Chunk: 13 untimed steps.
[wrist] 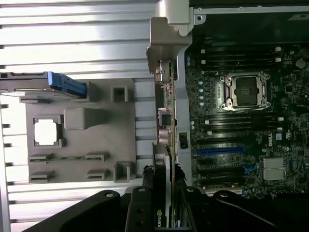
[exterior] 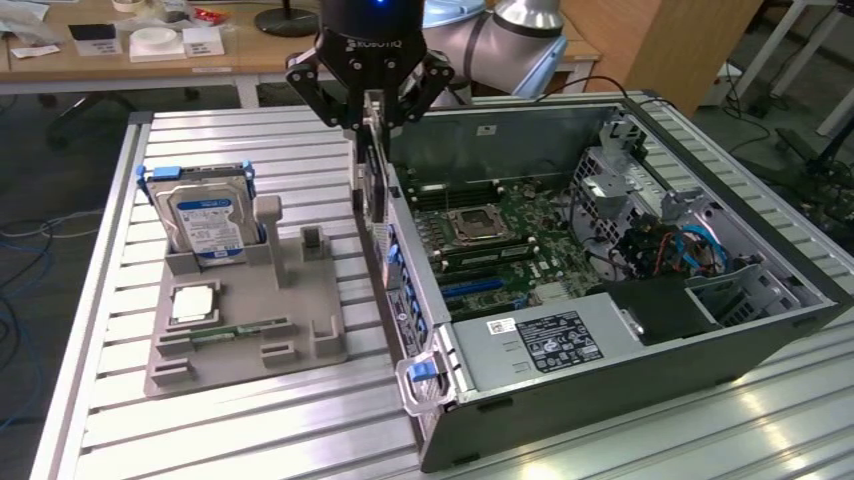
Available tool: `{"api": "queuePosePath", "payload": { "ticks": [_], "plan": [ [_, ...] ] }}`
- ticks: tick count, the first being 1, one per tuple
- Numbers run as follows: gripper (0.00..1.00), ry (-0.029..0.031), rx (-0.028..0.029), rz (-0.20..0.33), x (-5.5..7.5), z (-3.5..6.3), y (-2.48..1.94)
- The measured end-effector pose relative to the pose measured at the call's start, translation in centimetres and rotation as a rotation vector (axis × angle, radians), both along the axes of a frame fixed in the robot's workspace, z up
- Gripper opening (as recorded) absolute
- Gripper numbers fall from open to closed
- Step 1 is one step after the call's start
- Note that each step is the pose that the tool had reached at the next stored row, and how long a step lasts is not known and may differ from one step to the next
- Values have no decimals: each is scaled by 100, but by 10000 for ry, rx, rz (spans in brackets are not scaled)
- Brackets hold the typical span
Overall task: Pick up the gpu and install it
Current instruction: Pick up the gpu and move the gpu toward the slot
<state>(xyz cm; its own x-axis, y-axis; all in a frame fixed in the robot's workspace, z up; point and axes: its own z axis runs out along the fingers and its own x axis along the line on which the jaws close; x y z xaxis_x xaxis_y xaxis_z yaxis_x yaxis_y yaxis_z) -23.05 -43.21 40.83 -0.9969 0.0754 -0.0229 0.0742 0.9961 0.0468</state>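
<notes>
Gpu: one thin dark card with a metal bracket at one end, held upright and edge-on over the open black case's wall on the exterior view's left. The gripper pinches its top edge. On the ribbed metal table, one grey moulded tray holds one standing drive and one square chip.

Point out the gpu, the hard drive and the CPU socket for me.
gpu [exterior: 376,190], exterior view, edge of the dark board.
hard drive [exterior: 210,217], exterior view, its blue label.
CPU socket [exterior: 478,224], exterior view, middle of the metal frame.
</notes>
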Motion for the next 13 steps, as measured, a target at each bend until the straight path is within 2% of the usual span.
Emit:
{"api": "queuePosePath", "payload": {
  "ticks": [13],
  "plan": [
    [27, 0, 0, 0, 219, 0, 2]
  ]
}}
